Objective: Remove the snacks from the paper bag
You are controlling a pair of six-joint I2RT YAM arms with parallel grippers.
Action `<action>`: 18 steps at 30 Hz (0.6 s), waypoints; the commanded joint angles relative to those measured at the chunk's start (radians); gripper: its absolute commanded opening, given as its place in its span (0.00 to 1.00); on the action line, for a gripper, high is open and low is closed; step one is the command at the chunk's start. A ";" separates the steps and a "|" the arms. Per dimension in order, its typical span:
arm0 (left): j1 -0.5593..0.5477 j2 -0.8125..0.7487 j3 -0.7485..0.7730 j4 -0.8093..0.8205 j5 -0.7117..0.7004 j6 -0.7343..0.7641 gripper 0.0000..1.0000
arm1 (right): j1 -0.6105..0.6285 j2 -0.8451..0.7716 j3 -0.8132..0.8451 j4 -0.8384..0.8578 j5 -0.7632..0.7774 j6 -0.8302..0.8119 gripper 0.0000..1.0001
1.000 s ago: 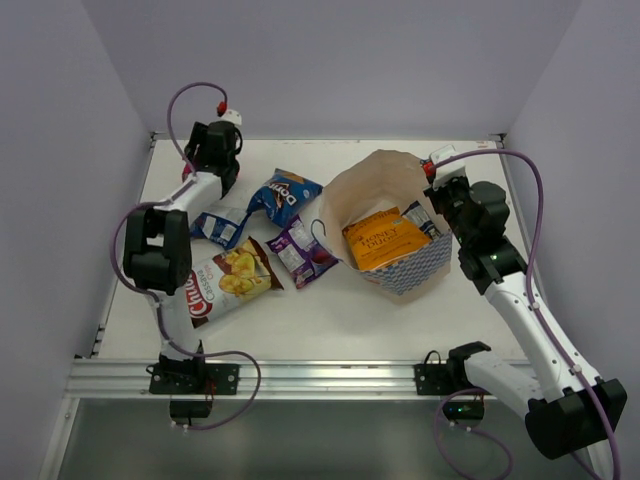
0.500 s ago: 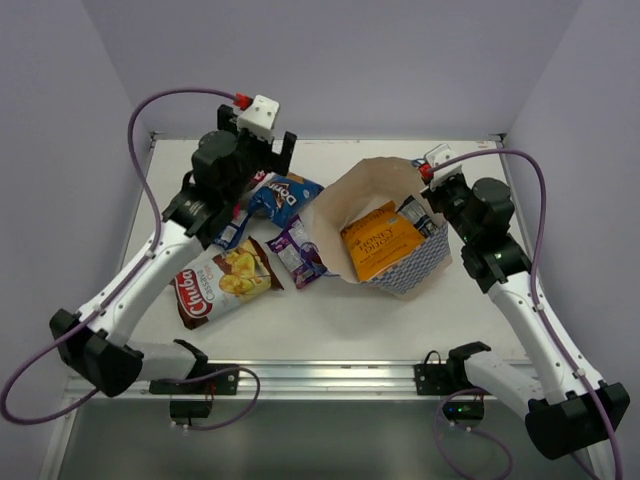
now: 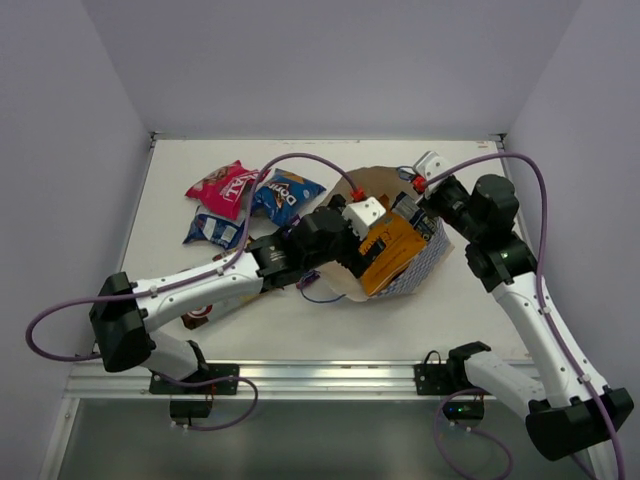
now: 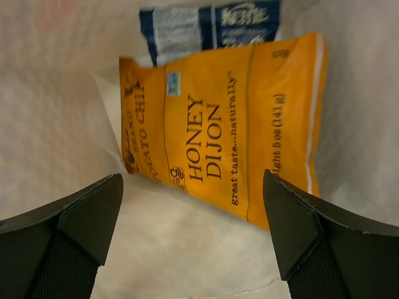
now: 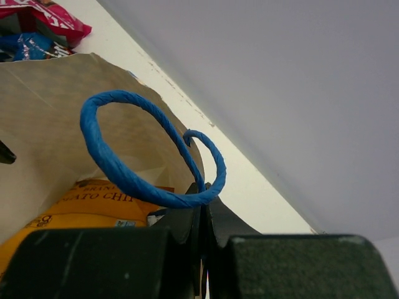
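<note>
Pale lilac walls (image 3: 330,60) enclose a white table (image 3: 400,330).

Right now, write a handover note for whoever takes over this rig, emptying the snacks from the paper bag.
Left gripper: open, inside the blue-and-white checkered paper bag, facing the orange Honey Dijon packet; not gripping.
Right gripper: shut on the bag's rim by the blue cord handle.
Done: pink-red packet, blue packet and blue-white packet lie on the white table; a red-brown chips bag peeks from under the left arm.
Left: the orange packet and the dark blue packet behind it.
</note>
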 commanded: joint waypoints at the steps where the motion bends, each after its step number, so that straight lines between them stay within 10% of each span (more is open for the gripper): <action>1: -0.002 0.015 -0.021 0.081 -0.159 -0.168 1.00 | 0.001 -0.036 0.034 -0.004 -0.077 -0.023 0.00; 18: -0.071 0.256 0.015 0.336 -0.243 -0.324 1.00 | -0.001 -0.091 -0.007 -0.067 -0.103 -0.024 0.00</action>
